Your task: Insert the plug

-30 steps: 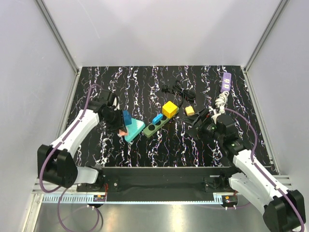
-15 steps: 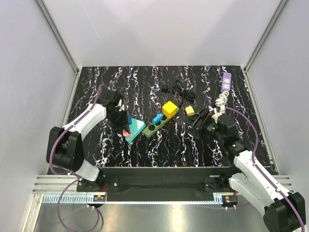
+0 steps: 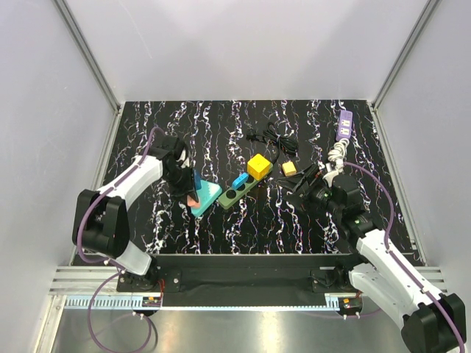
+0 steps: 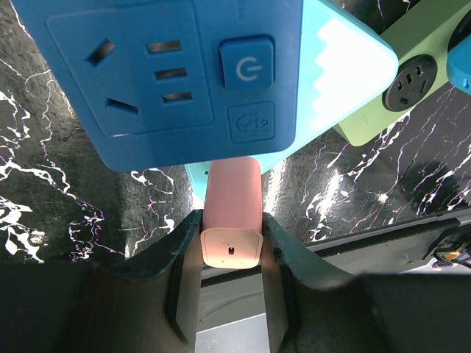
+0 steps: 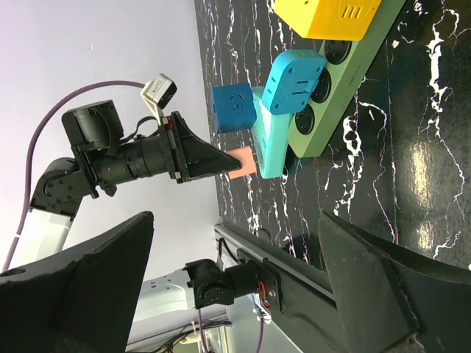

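Note:
My left gripper [image 3: 184, 190] is shut on a pink plug [image 4: 231, 213] and holds it against the near side of a teal socket block [image 4: 342, 66]. The plug's far end is hidden under a blue socket cube [image 4: 165, 73] on that block, so I cannot tell how deep it sits. In the top view the pink plug [image 3: 190, 200] lies at the left edge of the teal block [image 3: 207, 195]. The right wrist view shows the pink plug [image 5: 241, 162] touching the teal block [image 5: 269, 143]. My right gripper [image 3: 305, 181] is open and empty, right of the green power strip [image 3: 237, 193].
The green strip carries a blue adapter [image 3: 240, 180] and a yellow cube [image 3: 258, 166]. A small yellow plug [image 3: 289, 168] and a black cable [image 3: 274, 137] lie behind it. A purple power strip [image 3: 344, 125] with a bundled white cord [image 3: 336, 154] lies at the back right.
My left arm has swung its elbow up and brought the gripper with the pink plug slightly right, against the teal block. The right gripper has barely moved.

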You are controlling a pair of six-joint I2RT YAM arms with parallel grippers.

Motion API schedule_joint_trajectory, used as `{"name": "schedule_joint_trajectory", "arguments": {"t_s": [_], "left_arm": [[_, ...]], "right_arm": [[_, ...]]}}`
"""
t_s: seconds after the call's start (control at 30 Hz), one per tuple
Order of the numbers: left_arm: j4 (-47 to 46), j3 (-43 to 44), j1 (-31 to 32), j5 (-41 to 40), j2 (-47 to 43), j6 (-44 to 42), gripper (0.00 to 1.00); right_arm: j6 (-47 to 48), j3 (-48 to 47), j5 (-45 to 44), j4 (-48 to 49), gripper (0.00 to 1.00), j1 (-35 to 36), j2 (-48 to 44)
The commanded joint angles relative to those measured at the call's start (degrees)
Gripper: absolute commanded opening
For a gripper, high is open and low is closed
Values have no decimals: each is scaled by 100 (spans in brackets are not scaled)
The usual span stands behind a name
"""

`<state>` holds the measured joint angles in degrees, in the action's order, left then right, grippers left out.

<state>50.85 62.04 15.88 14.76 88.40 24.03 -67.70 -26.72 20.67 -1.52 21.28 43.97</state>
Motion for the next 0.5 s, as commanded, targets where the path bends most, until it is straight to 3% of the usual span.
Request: {"name": "schedule_joint_trajectory", "arguments": {"t_s": [0.0, 0.47], "left_arm": [[-49, 106, -6, -395, 344, -39, 0], [267, 379, 38, -1019, 801, 146, 0]], "right_arm": [[152, -290, 43, 4, 100, 26, -72], [222, -193, -195, -156, 100, 17, -371]]}}
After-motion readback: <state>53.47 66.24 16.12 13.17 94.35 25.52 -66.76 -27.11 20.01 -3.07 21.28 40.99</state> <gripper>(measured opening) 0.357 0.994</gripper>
